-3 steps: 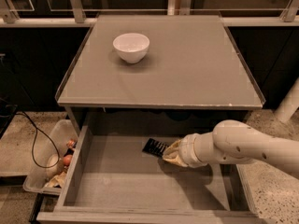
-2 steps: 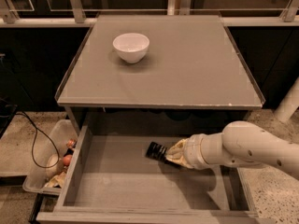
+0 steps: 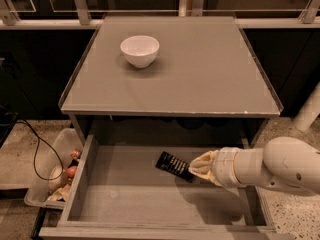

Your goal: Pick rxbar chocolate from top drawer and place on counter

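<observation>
My cream-covered gripper (image 3: 194,167) is lower right of centre, inside the open, wide, shallow grey top drawer (image 3: 125,204). Its fingers are just off the right end of the small flat black rxbar chocolate (image 3: 172,164), white print showing, bar tilted, mid-drawer. The matte grey counter (image 3: 210,79) lies above, with a round white bowl (image 3: 139,50) at its upper left.

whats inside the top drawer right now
The rxbar chocolate, lying loose on the top drawer's bare grey bottom. The arm covers the floor at the right, and the part under the counter is dark.
</observation>
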`<state>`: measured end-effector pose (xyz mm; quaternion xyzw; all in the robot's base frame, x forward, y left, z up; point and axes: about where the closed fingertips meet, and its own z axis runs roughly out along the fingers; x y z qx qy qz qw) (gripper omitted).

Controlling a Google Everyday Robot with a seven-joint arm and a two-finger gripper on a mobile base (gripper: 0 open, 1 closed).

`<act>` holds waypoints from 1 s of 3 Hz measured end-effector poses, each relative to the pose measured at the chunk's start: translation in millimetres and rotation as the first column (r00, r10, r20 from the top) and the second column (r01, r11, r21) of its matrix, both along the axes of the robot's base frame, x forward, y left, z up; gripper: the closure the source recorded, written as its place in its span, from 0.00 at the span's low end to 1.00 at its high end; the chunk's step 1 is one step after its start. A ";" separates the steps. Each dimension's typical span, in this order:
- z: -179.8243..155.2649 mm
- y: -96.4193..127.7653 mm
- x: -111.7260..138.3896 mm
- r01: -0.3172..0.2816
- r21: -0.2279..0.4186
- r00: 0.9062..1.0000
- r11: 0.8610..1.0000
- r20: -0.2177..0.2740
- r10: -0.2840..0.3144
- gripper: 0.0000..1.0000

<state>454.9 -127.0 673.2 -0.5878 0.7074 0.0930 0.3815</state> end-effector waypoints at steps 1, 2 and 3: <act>0.1 0.5 0.1 -0.001 0.000 1.000 1.000 0.000 0.001 0.81; 0.0 0.7 0.2 -0.001 0.000 1.000 1.000 0.000 0.001 0.58; -0.5 1.5 0.7 -0.003 0.000 1.000 1.000 0.001 0.003 0.35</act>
